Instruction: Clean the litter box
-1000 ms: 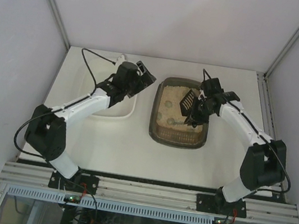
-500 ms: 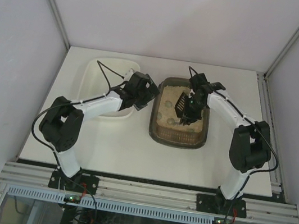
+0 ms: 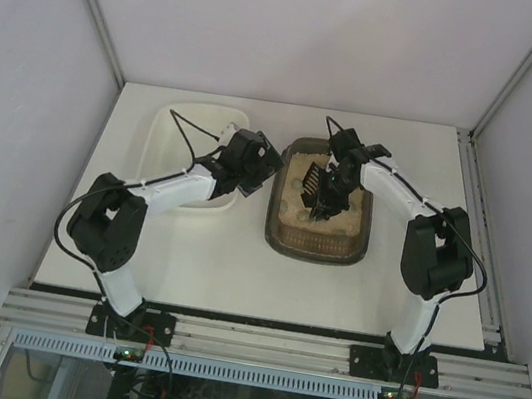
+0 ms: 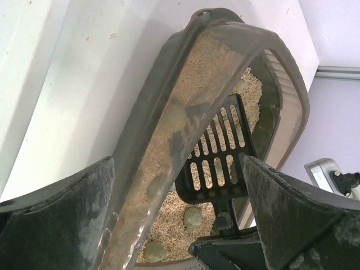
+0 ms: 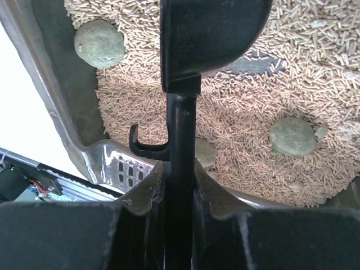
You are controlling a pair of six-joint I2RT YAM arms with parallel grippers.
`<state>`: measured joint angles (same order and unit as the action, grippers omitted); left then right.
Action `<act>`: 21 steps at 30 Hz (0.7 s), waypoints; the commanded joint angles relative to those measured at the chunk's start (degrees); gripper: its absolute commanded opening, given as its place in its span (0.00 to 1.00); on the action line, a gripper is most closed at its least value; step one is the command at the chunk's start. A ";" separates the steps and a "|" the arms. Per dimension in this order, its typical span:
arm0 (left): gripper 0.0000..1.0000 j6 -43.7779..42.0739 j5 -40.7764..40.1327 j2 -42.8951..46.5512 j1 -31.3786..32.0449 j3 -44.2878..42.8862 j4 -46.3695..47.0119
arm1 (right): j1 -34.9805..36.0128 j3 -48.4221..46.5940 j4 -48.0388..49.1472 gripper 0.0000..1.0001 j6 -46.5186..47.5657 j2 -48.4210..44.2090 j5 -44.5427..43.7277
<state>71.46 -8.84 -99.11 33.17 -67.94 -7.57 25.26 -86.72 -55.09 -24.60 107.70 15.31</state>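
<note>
The box point(image 3: 272, 211) sits on the table point(image 3: 206, 261) a bit right of the middle. Seen from above, its long side runs from 12 o'clock to 6 o'clock. It is full of sandy bits, and a few round green-grey lumps point(image 5: 100, 44) lie on top. A black scoop point(image 4: 216, 157) with slots is down inside the far half of the box, with its flat end held above the sand. The right claw point(image 5: 179, 197) is squeezed tight on the scoop's thin handle, and it sits over the box at about 1 o'clock from the box's middle. In the right wrist view, one lump lies at about 10 o'clock from the handle, one at about 3 o'clock, and a small one is just beside it. So the lumps are near the scoop on both sides, and none is on the scoop yet. The left claw point(image 3: 260, 161) is wide open and holds nothing. It hangs just beside the box's left rim, at about 10 o'clock from the box's middle. I cannot tell if it touches the rim. The white tub point(image 3: 172, 119) is at 9 o'clock from the box, under the left arm. I think the right arm is the one to use, since it has the scoop. It should slide the flat end under a lump, then carry it toward 9 o'clock.
</note>
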 commanded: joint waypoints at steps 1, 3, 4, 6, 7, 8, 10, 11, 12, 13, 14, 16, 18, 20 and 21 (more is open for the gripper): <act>1.00 -0.30 -2.15 4.52 0.32 2.50 3.36 | 0.01 -2.14 4.42 0.00 0.28 0.33 4.80; 1.00 -0.44 -2.46 5.07 0.36 3.54 4.52 | -0.28 -1.98 5.66 0.00 0.03 0.76 7.21; 1.00 -0.45 -2.60 5.32 0.34 4.01 5.13 | -0.53 -1.71 6.58 0.00 -0.21 0.94 8.74; 1.00 -0.60 -2.75 5.61 0.32 4.60 5.83 | -1.10 -0.69 9.07 0.00 -0.94 1.29 11.86; 1.00 -0.70 -2.90 5.75 0.32 4.73 5.89 | -1.35 -0.34 9.95 0.00 -1.36 1.55 12.93; 1.00 -0.85 -3.01 5.83 0.32 4.89 6.05 | -1.69 -0.05 10.67 0.00 -1.64 1.81 13.70; 1.00 -1.05 -3.15 6.04 0.23 5.08 6.24 | -2.24 0.46 11.51 0.00 -2.07 2.15 14.38; 1.00 -1.17 -3.27 6.16 0.23 5.10 6.21 | -2.49 1.06 12.16 0.00 -2.16 1.98 14.78; 1.00 -1.26 -3.47 6.25 0.23 5.18 6.32 | -2.83 1.87 12.69 0.00 -2.27 1.32 15.07; 1.00 -1.43 -3.61 6.41 0.15 5.31 6.46 | -3.39 2.83 13.40 0.00 -2.21 0.65 15.28; 1.00 -1.56 -3.64 6.53 0.07 5.42 6.62 | -3.94 4.04 14.01 0.00 -2.33 -0.12 15.35; 1.00 -2.01 -3.67 6.92 -0.22 5.74 6.77 | -5.36 6.70 15.15 0.00 -2.54 -1.91 15.66; 1.00 -2.64 -3.68 7.48 -0.78 6.00 6.87 | -6.97 10.26 16.95 0.00 -3.12 -4.50 16.67; 1.00 -3.98 -4.39 8.53 -1.50 6.05 6.46 | -8.37 14.57 20.00 0.00 -3.96 -7.81 18.20; 1.00 -4.67 -4.81 9.21 -1.91 6.25 6.43 | -9.04 16.64 21.59 0.00 -4.35 -9.38 18.98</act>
<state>70.22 -11.03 -94.85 32.67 -62.98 -3.27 18.74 -75.68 -39.88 -26.85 106.04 30.79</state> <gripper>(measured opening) 0.998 0.147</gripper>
